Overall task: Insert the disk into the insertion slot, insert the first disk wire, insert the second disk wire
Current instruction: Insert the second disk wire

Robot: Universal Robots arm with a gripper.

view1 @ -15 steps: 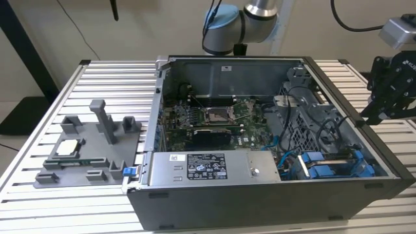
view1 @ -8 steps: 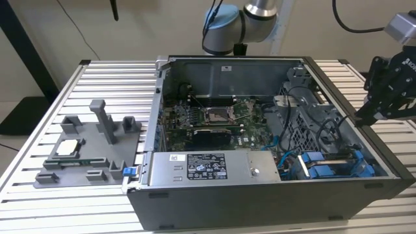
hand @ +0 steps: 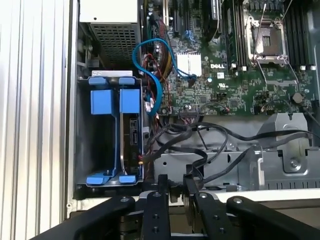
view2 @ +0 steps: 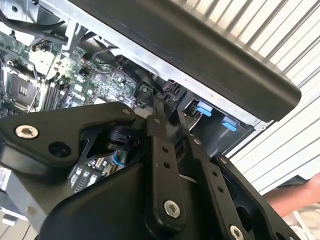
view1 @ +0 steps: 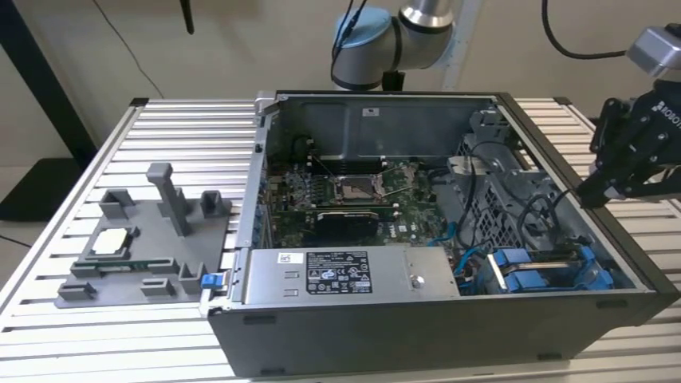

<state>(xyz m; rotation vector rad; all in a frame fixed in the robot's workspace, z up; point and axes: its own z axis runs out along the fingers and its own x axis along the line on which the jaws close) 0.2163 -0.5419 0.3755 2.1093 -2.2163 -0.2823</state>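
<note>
Arm (view1: 426, 20) hangs high at the rear, elbow joints up top. Wrist sits at the exterior view's right. Claw (view1: 588, 194) is tilted, pointing down and toward the exterior view's left.

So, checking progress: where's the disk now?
The disk sits inside the computer case, in its near corner on the exterior view's right, beside the power-supply box.

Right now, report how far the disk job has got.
Done, it appears: the disk in its blue carrier sits inside the insertion slot. In hand: the gripper hovers at the case's edge by the loose black cables; whether it grips one is unclear. Left: no wire is visibly plugged into the disk, so both wire steps look open.
</note>
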